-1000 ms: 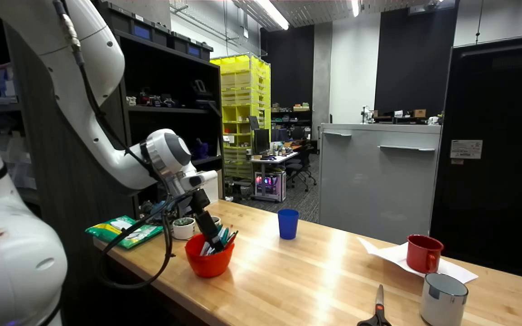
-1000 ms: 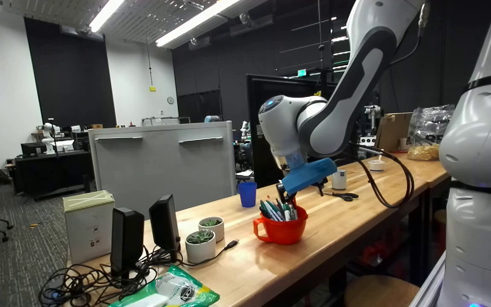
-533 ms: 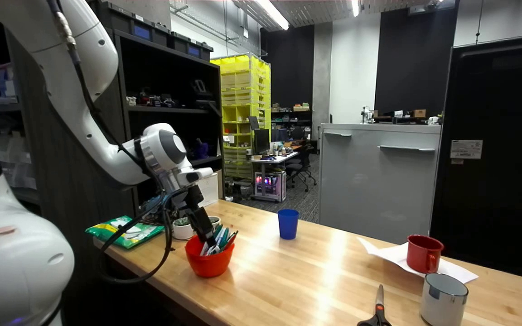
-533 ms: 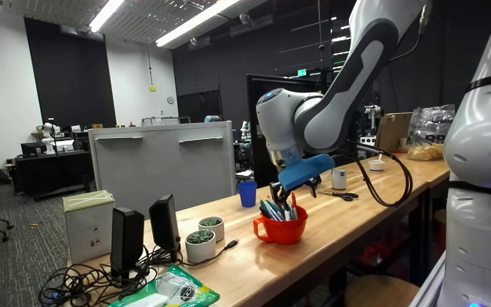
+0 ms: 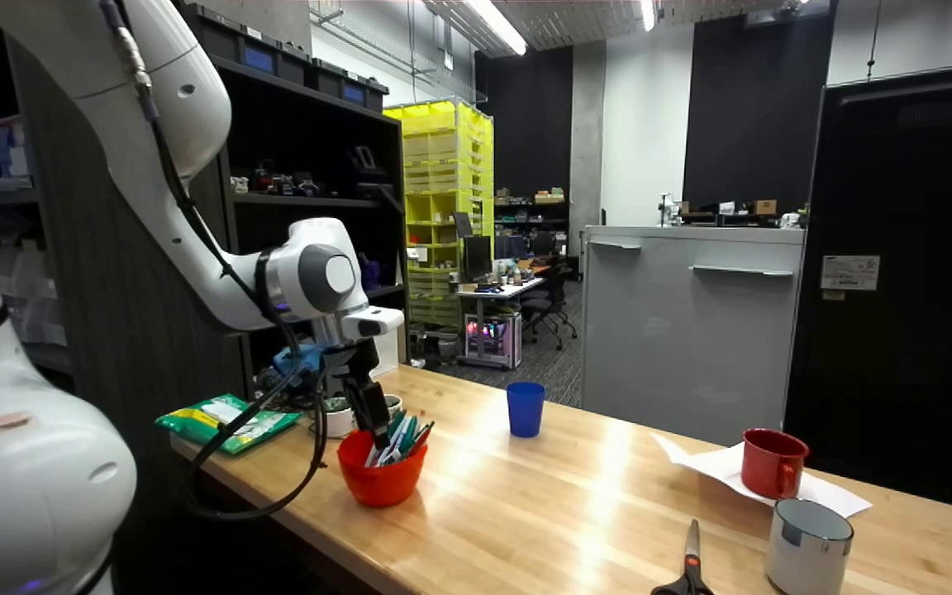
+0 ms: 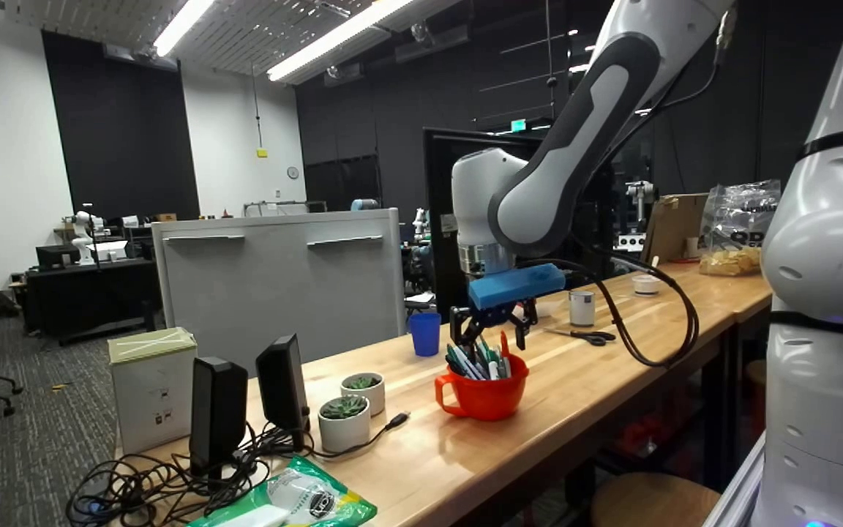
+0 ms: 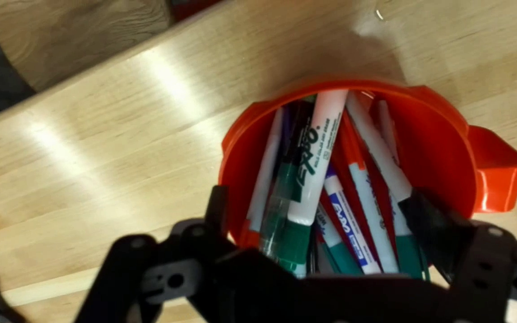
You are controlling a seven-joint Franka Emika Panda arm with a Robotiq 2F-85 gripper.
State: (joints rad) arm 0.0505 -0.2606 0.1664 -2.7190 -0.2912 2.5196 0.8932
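A: Location of the red cup (image 6: 493, 399)?
B: Upright on the wooden table (image 5: 542, 504), directly below the gripper (image 6: 493, 341). Turned handle-side toward the plant pots (image 6: 345, 433).
A: Contents?
B: Full of markers (image 7: 343, 211), leaning at mixed angles. Mostly white-barrelled, with green, red and purple-blue ends. Labelled Expo on at least two.
A: Gripper state?
B: Spread wide, with jaws well apart over the cup's mouth. In the wrist view, overlapping the end of one marker; can't tell if touching.
A: Other containers?
B: Blue cup (image 5: 525, 409), upright, contents hidden. Red mug (image 5: 773, 463) on white paper (image 5: 716, 464), with a pale can (image 5: 809, 562) just beside. Succulents (image 6: 343, 407) in the white plant pots. Chip-like pieces (image 6: 727, 262) in a clear bag (image 6: 736, 227), far down the table in an exterior view.
A: Rest of the surface, then the room?
B: Scissors (image 5: 692, 564) lying near the can. Green packet (image 6: 319, 498), black speakers (image 6: 284, 380), tangled cables (image 6: 129, 494) and a white box (image 6: 154, 399) past the pots in an exterior view. Around the table: grey partition (image 5: 691, 330) and dark shelf unit (image 5: 311, 198), with yellow shelving (image 5: 443, 207) further back.
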